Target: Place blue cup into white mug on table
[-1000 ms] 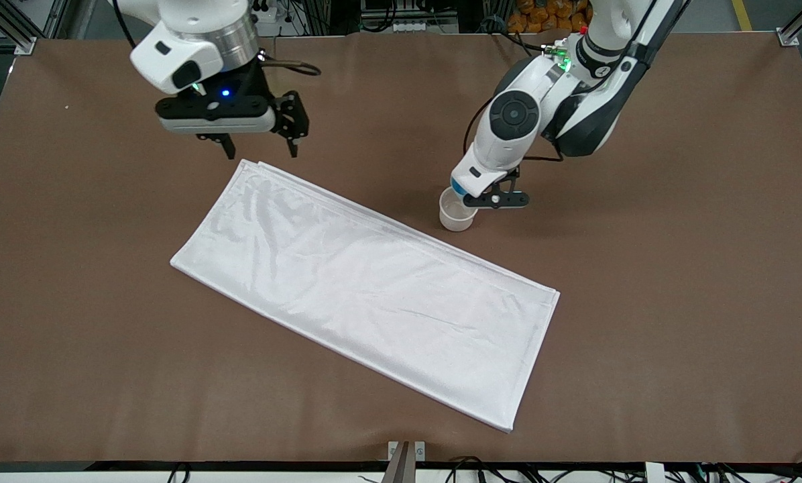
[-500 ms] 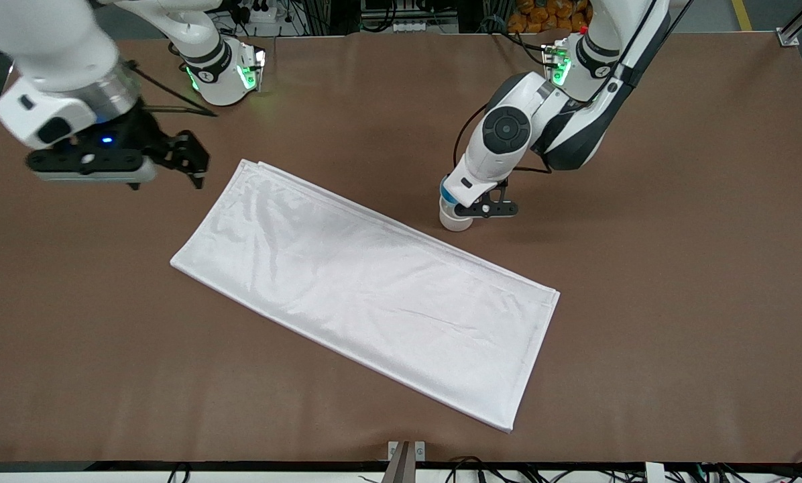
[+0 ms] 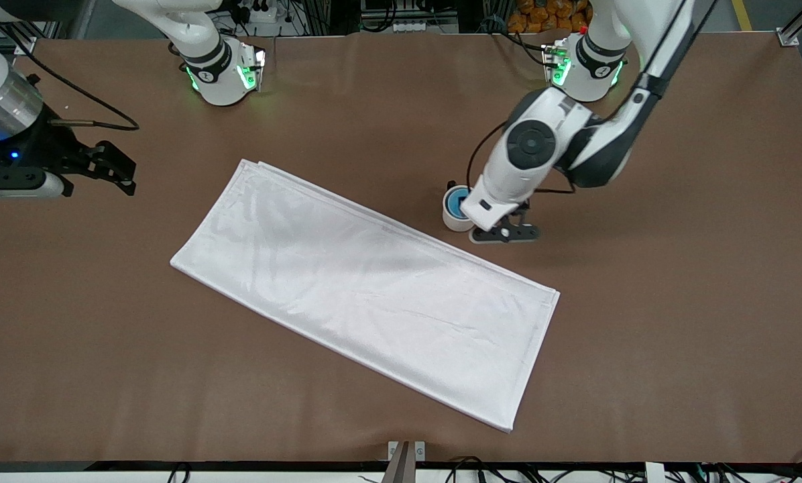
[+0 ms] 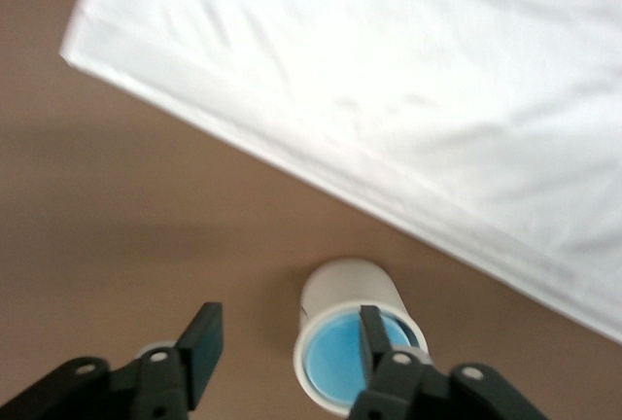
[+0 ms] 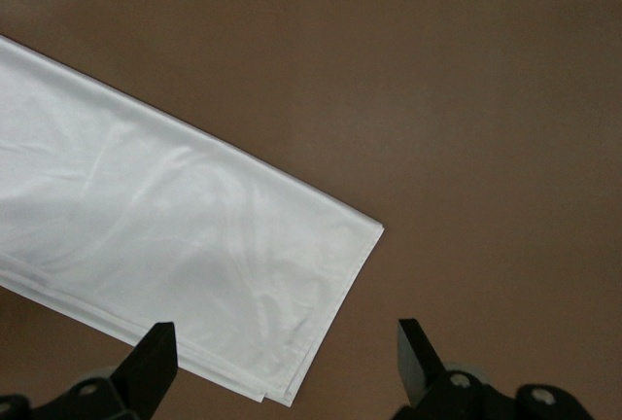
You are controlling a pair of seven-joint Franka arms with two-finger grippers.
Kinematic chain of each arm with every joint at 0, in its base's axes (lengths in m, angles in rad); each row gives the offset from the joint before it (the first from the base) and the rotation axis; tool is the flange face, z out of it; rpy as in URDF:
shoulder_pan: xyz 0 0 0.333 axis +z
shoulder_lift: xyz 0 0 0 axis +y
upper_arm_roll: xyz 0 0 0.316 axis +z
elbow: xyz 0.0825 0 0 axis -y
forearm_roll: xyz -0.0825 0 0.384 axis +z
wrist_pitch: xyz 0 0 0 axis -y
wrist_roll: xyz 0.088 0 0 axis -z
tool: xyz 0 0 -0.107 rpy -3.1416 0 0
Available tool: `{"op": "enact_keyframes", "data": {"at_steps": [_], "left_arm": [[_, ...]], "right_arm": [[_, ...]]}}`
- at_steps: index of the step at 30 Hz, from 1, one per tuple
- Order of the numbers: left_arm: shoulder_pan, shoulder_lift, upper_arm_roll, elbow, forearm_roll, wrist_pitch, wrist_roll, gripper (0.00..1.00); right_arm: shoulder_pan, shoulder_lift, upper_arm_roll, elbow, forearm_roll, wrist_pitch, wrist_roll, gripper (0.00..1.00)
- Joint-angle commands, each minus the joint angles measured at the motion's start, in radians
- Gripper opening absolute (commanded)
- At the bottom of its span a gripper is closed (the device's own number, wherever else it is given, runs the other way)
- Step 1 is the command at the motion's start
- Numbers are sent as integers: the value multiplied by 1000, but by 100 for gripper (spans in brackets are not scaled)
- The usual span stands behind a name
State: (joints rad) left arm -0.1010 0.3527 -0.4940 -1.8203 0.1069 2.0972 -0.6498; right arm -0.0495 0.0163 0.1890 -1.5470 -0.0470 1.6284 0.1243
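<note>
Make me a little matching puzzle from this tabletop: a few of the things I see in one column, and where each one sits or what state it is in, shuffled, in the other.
Things:
1. blue cup
2. white mug
3. white cloth
4. left gripper

Descriptions:
A. lying flat, spread on the table
B. open, holding nothing
C. nested inside another vessel
D. standing upright beside the cloth's edge

Pairs: 1-C, 2-D, 3-A, 4-B

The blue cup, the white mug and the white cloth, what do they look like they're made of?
Blue cup: probably plastic, an even matte light blue with no pattern. White mug: smooth, opaque, softly shiny wall; could be ceramic or plastic. White cloth: thin woven fabric with a slight sheen, soft wrinkles and layered folded edges. The cup sits inside the mug, with the left pincer open over it.
</note>
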Motion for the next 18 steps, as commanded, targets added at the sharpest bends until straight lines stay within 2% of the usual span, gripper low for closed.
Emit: {"op": "enact_keyframes", "data": {"at_steps": [1,5,9,18], "left_arm": [[135,-12,-6,67,20,-23,159,100],[173,0,-3,107,19,-23,223,100],[228,5,0,142,17,-23,269,100],[268,-9,0,168,10,-40,266,100]], "right_arm": [[-4,-35,-34,-39,26,1,-72,100],[-1,-35,-39,-36,24,-19,-75,100],[16,-42,-72,-33,26,-19,-81,100],[31,-56,-92,-30,30,-21,-124,100]]}}
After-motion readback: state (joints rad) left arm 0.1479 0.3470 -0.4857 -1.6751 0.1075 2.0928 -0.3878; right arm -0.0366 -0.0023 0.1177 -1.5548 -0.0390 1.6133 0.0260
